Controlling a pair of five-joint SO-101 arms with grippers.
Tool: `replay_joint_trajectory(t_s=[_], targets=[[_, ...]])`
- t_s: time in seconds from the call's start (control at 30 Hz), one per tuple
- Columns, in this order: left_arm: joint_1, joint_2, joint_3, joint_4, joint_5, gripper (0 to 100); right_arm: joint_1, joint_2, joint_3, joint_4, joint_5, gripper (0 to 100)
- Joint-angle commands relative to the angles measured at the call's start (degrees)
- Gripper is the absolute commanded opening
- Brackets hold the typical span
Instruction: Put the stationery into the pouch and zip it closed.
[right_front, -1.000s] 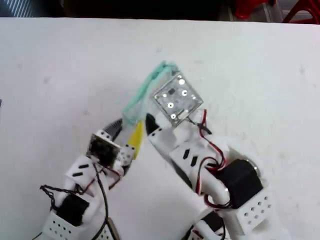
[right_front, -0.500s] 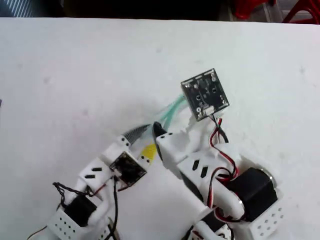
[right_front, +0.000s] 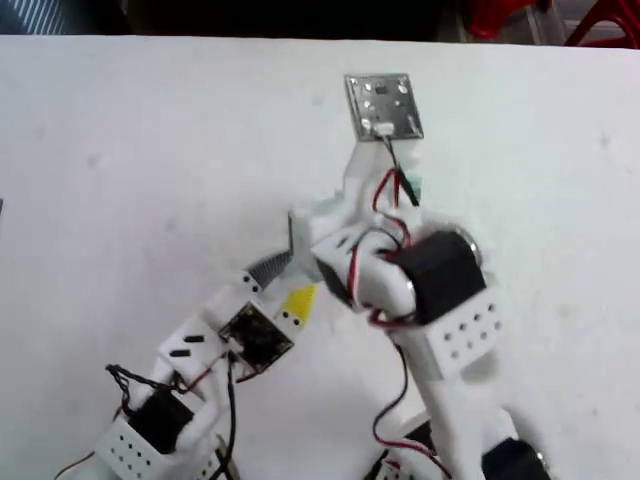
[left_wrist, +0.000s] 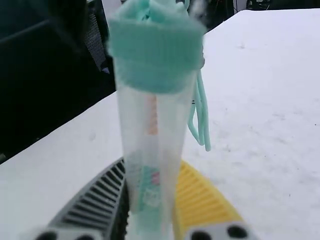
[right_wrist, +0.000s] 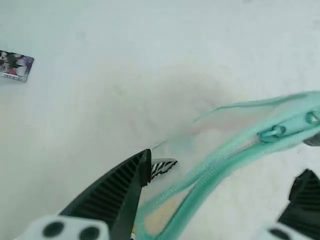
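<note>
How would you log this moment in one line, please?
left end effector: shut on pouch | right end effector: open around zipper | stationery: inside pouch

Likely an office or lab: white table (right_front: 120, 120), mesh chair (left_wrist: 95, 37) (red furniture (right_front: 505, 14) behind).

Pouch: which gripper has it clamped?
The left gripper: grey and yellow jaws shut on the pouch. The right gripper has its black jaws wide apart either side of the zipper.

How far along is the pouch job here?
Done: stationery shows inside the pouch. In hand: left gripper clamps the pouch; right gripper is open astride the zip, near its slider. Left: finishing the zip, closure unclear; a card lies on the table.
</note>
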Motion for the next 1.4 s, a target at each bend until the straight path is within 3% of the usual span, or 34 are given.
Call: replay_joint_trajectory(t_s=[0.0,0.13,0.27,0.3,0.37,0.43,0.53,0.63,0.73,0.8,1.03,1.23,1.37], targets=[[0.13,0.40,-0.35,-1.93,-0.18,2,0.75,7.25,-5.71,3.30,-0.18,40.1],[0.04,0.40,-0.53,-1.93,-0.26,2,1.19,14.55,-6.33,3.74,-0.44,33.5],[-0.22,0.40,-0.79,-1.93,-0.18,2,3.21,15.69,-6.42,2.59,0.09,2.6],[-0.22,0.40,-0.79,-1.93,-0.18,3,4.26,15.60,-6.51,2.51,1.32,0.4],[-0.22,0.40,-0.79,-1.93,-0.09,6,6.37,15.60,-6.51,2.51,5.01,6.3],[-0.40,0.40,-0.88,-1.58,1.67,14,8.75,15.87,-6.51,2.07,8.18,3.4],[-3.21,0.40,-3.87,0.53,13.10,21,11.21,16.04,-6.42,-0.22,13.45,2.2],[-6.29,0.40,-13.45,11.87,20.75,24,12.35,15.78,-6.51,-1.80,17.85,2.3],[-6.81,0.40,-21.63,22.77,23.74,26,12.62,15.60,-7.47,-4.09,20.13,2.2],[-6.81,0.40,-24.00,25.85,23.91,27,12.18,15.87,-10.37,-4.53,25.67,1.6],[-9.98,0.40,-23.91,25.23,23.74,27,8.13,15.69,-22.59,-2.24,54.07,1.7],[-17.71,0.40,-19.34,16.79,23.82,27,6.29,15.60,-25.14,3.82,75.96,1.7],[-18.07,0.40,-17.58,14.42,23.82,27,5.58,15.60,-24.79,4.09,79.91,1.7]])
